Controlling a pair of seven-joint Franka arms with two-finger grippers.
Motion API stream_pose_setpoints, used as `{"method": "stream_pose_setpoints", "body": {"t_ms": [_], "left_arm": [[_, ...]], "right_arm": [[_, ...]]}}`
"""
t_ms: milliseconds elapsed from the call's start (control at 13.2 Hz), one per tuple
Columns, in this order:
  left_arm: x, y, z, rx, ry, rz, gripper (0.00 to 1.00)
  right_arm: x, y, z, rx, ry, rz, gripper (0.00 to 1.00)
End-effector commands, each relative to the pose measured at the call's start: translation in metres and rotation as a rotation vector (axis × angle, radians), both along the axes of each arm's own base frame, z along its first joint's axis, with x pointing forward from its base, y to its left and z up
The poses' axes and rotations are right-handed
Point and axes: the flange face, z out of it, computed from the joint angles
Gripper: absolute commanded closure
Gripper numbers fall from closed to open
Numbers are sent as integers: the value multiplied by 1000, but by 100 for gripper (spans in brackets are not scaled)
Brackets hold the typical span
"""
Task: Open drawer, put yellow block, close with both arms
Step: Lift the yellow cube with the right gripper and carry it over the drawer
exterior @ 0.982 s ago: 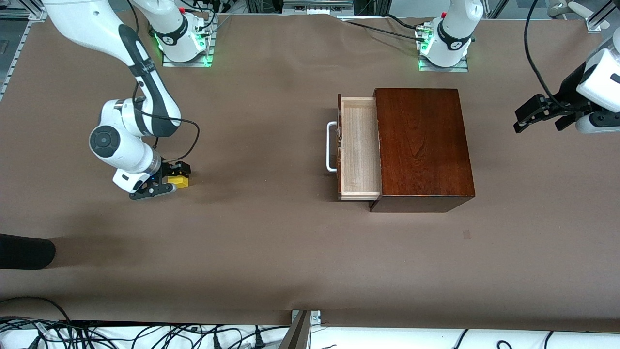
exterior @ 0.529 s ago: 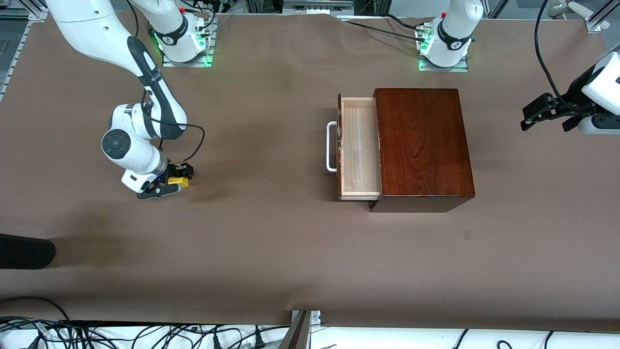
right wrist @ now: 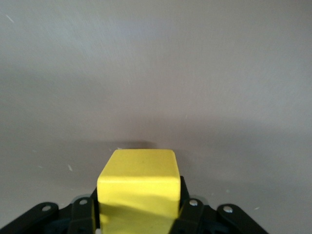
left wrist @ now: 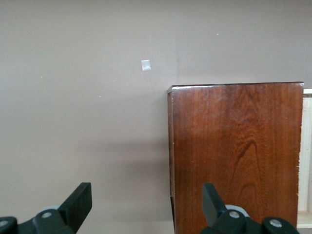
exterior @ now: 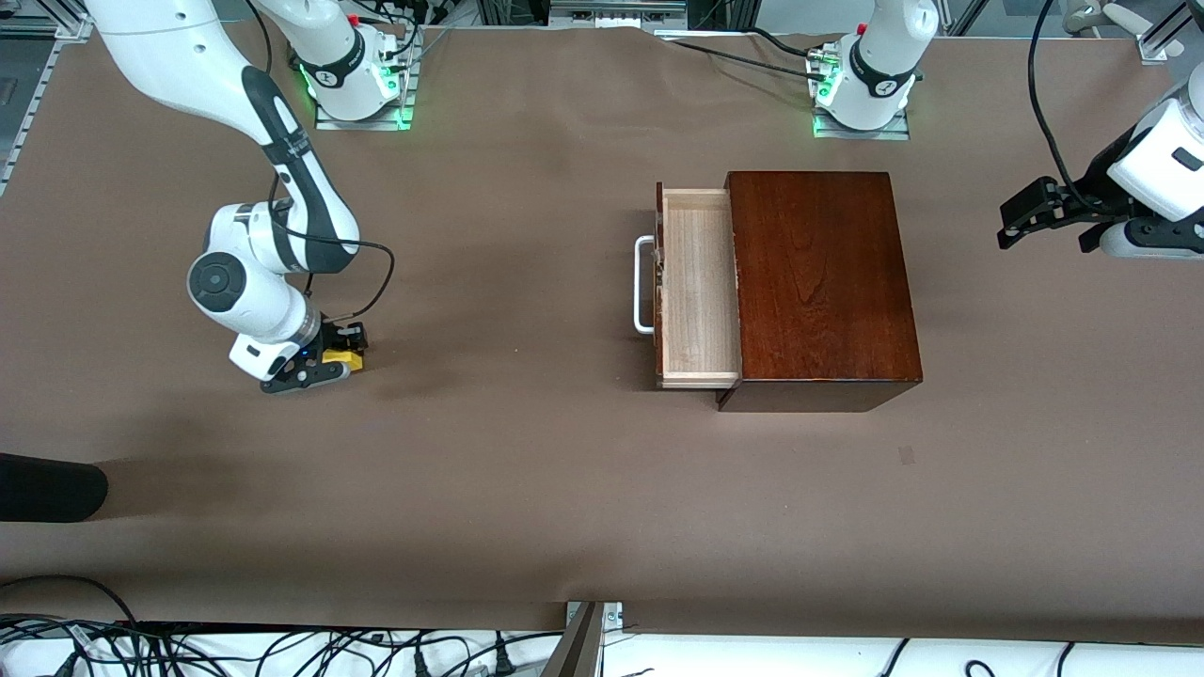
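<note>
Right claw (exterior: 324, 362) sat low on the tabletop (exterior: 527, 470), clenched on the yellow block (exterior: 342, 358), which showed squeezed between its two black fingers (right wrist: 80, 214) in the right wrist view. From that claw, the drawer (exterior: 698, 287) lay well apart toward the left arm's end of the tabletop, pulled out of the dark wooden box (exterior: 818, 282) with its pale tray bare and its white handle (exterior: 643, 285) facing the claw.

Left claw (exterior: 1039, 212) hung in the air, released with its fingers spread wide, near the box's closed end; that arm looked to be waiting.

To my eye the grip was the weak point. The block seemed to sit deep between the fingers with its front half sticking out past them, so a quick lift or a fast swing could twist it loose and drop it short of the tray. The long carry gave that plenty of chance. The tray opening also looked narrow from front to box edge, so a release too far toward the handle might bounce the block off the drawer front, and one too far in might strike the box's top lip. Nothing held the box either; a knock might shove it.
</note>
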Motion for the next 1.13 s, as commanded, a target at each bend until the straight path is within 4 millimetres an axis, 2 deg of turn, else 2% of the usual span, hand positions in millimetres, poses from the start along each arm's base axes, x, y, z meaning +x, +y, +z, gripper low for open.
{"method": "stream_pose_setpoints", "body": {"t_ms": [0, 151, 302, 604, 680, 906, 1058], "left_arm": [[1, -17, 10, 53, -21, -60, 0], [5, -18, 16, 77, -36, -67, 0], [5, -19, 16, 64, -36, -73, 0], [6, -20, 15, 40, -31, -75, 0], [6, -20, 15, 40, -31, -75, 0], [5, -21, 16, 38, -33, -76, 0], [6, -19, 15, 38, -31, -75, 0]], "right_arm": [[21, 23, 49, 35, -37, 61, 100], [37, 48, 85, 53, -24, 98, 100], [46, 82, 134, 71, 17, 149, 100], [31, 175, 201, 126, 36, 325, 100], [23, 205, 217, 136, 12, 399, 100], [-14, 302, 239, 73, -53, 603, 100], [-28, 350, 240, 86, -83, 737, 100]]}}
